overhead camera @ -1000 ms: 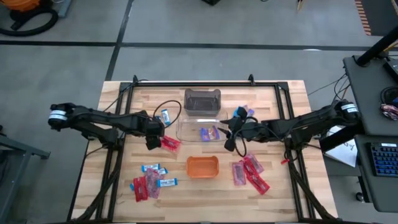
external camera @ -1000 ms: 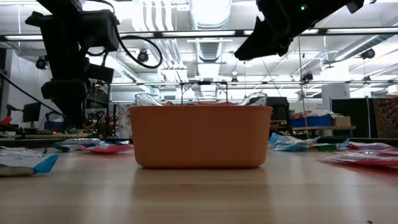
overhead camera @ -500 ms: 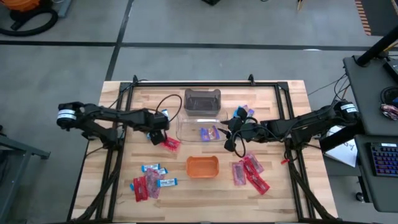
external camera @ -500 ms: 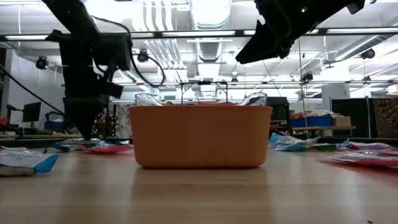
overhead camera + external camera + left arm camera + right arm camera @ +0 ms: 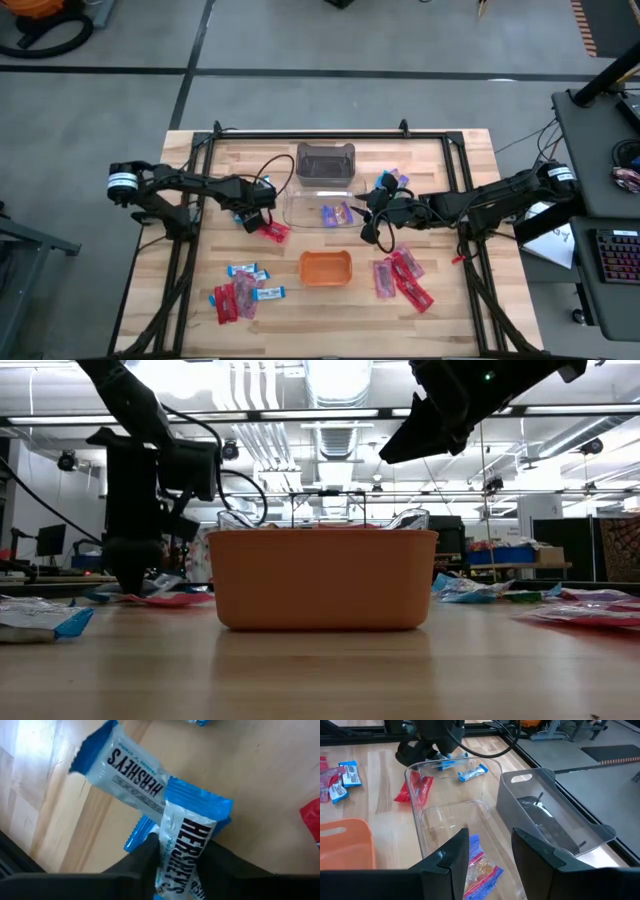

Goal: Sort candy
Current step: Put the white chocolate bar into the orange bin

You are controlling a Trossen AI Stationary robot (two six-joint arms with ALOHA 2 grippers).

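Observation:
Three blue-and-white candy bars lie overlapped on the wood below my left gripper (image 5: 250,216). That gripper is shut on the nearest bar (image 5: 187,840), and the other bars lie flat behind it. A red candy (image 5: 274,232) lies beside them. My right gripper (image 5: 492,855) hangs open over the clear bin (image 5: 312,208), with nothing between its fingers. A purple-and-blue candy (image 5: 479,870) lies in that bin. More candy lies at the near left (image 5: 240,290) and the near right (image 5: 400,278). My left gripper pinches the nearest blue-and-white bar by its two long sides (image 5: 175,865) between the two fingers, at one end of the bar. The fingers come from above, pointing down, and lie across the bar. The bar's other end (image 5: 200,800) rests on another bar.
A dark grey bin (image 5: 325,162) stands behind the clear bin. An orange tray (image 5: 326,267) sits near the table's front middle. A blue candy (image 5: 386,182) lies to the right of the bins. A black frame (image 5: 310,134) and cables run along the far edge and sides of the table.
My left gripper has moved toward the table's right, toward the bins. It has also come down to the table beside the red candy.

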